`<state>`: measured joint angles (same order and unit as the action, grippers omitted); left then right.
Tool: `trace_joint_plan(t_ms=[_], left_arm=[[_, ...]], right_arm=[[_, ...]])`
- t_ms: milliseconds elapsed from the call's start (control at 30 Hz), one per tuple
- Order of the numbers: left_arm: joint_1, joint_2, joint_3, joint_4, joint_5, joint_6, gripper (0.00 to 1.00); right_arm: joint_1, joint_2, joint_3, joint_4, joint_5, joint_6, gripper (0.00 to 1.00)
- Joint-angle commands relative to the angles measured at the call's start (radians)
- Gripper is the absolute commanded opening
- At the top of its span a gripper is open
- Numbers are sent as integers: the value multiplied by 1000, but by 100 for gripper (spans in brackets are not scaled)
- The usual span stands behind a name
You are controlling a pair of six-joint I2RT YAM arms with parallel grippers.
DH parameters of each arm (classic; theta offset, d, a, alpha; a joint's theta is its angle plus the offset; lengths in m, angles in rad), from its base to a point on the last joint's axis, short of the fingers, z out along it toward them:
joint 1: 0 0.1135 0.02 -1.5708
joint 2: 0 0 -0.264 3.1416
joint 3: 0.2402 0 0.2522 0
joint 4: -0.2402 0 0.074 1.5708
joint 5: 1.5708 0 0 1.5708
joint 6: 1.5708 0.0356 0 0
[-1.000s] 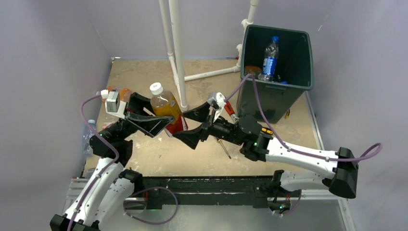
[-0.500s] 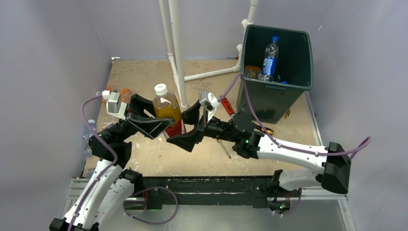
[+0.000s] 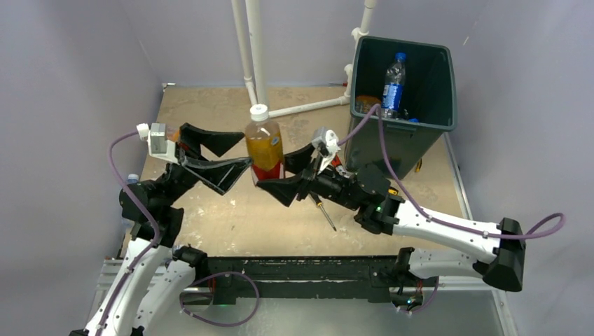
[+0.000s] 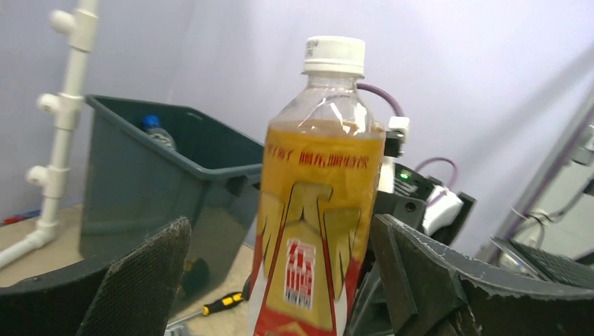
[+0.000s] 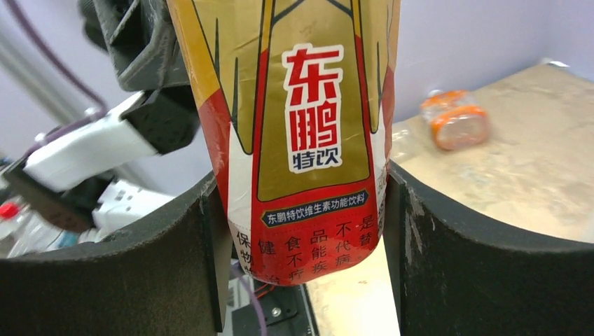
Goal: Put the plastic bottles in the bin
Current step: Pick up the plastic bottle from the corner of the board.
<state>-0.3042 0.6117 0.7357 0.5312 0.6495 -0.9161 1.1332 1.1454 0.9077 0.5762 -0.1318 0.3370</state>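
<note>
An orange-tinted plastic bottle (image 3: 265, 145) with a white cap and a red-and-gold label stands upright in the air over the middle of the table. My right gripper (image 3: 273, 172) is shut on its lower end, and both pads press the label (image 5: 301, 140). My left gripper (image 3: 242, 155) is open just left of the bottle (image 4: 319, 189), with a gap on each side between its fingers (image 4: 143, 280) and the label. The dark green bin (image 3: 420, 119) stands at the back right and holds a blue-labelled bottle (image 3: 392, 82) and an orange one (image 3: 364, 103).
Another orange bottle (image 5: 455, 120) lies on the table. A clear bottle with a blue cap (image 3: 130, 183) sits at the left edge. A yellow-and-black screwdriver (image 3: 326, 215) lies below the right arm. White pipes (image 3: 253, 56) rise behind the held bottle.
My left gripper let go of the bottle. My right gripper closed on the bottle's base, and the bottle moved right and stands more upright.
</note>
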Motion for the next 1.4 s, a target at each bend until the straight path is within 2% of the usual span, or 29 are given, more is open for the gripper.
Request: trace_joint_plan(t_ms=[0, 133, 267, 433, 667, 733, 767, 800, 867, 900, 1000, 1033, 1167, 1200, 1267, 1367], left_arm=[[-1, 39, 52, -127, -150, 55, 99], [-6, 132, 99, -146, -131, 34, 99], [-38, 151, 132, -181, -173, 77, 99], [-87, 193, 152, -232, -113, 126, 99], [-131, 180, 59, -110, 6, 100, 98], [-136, 173, 43, -81, 5, 89, 92], [-138, 173, 39, -70, 7, 85, 83], [-140, 176, 38, -62, 13, 82, 78], [-144, 184, 40, -60, 28, 83, 67], [-145, 185, 41, -58, 32, 85, 63], [-145, 166, 43, -76, 31, 121, 51], [-145, 154, 47, -98, 19, 139, 46], [-145, 114, 63, -232, -71, 258, 22], [-145, 114, 63, -244, -78, 273, 18], [-145, 131, 63, -260, -63, 295, 15], [-146, 167, 63, -283, -3, 335, 12]], right_arm=[[11, -48, 3, -107, 294, -78, 42], [58, -8, 41, -178, 476, -120, 38], [80, 29, 65, -198, 549, -133, 36], [80, 16, 19, -88, 423, -144, 38], [80, 3, -16, -4, 239, -136, 38], [80, 8, -8, -25, 231, -135, 38], [80, 8, -8, -28, 233, -133, 38], [80, 6, -9, -30, 233, -131, 38], [80, 2, -8, -38, 231, -125, 45], [80, 3, 1, -56, 224, -121, 61], [80, -24, 76, -201, 192, -120, 90], [80, -48, 99, -265, 192, -124, 96], [80, -175, 210, -481, 210, -147, 99], [80, -192, 248, -527, 221, -151, 99], [80, -209, 323, -548, 252, -149, 99], [80, -149, 427, -563, 328, -132, 94]])
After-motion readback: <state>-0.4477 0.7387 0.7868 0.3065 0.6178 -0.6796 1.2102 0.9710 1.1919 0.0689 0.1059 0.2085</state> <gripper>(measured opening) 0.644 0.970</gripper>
